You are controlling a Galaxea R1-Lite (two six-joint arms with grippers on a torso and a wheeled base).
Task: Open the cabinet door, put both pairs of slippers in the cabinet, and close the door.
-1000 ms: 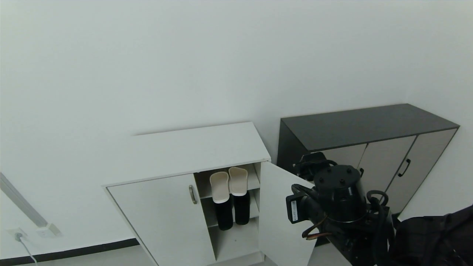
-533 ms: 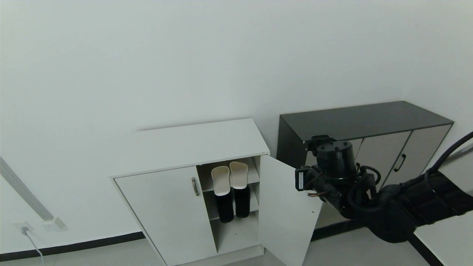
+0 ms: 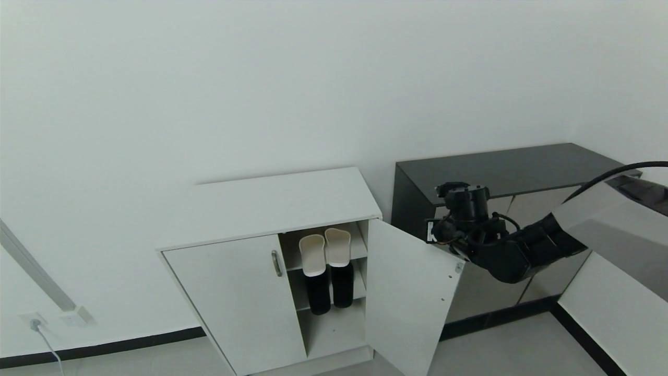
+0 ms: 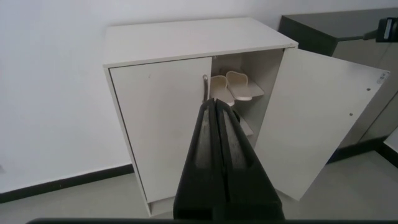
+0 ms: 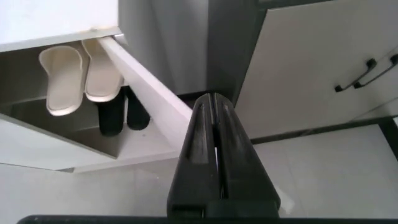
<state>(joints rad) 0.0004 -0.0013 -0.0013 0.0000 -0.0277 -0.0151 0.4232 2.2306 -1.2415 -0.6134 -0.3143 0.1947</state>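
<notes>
Inside the white wooden cabinet, cream slippers lie at the upper shelf's front edge, black slippers on the shelf below. Only shutting its open right door seems left. The right gripper near that door and the left gripper are both pinched closed, empty.

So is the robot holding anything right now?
Nothing. The left arm's black fingers and the right arm's black fingers are both shut together, empty.

Access, as I see it: my way in is the gap between the shut left door and the swung-out right door. Cream slippers overhang the upper shelf, with black slippers just below. The right door stands between my right hand and the shelves, and the dark cabinet is close behind
</notes>
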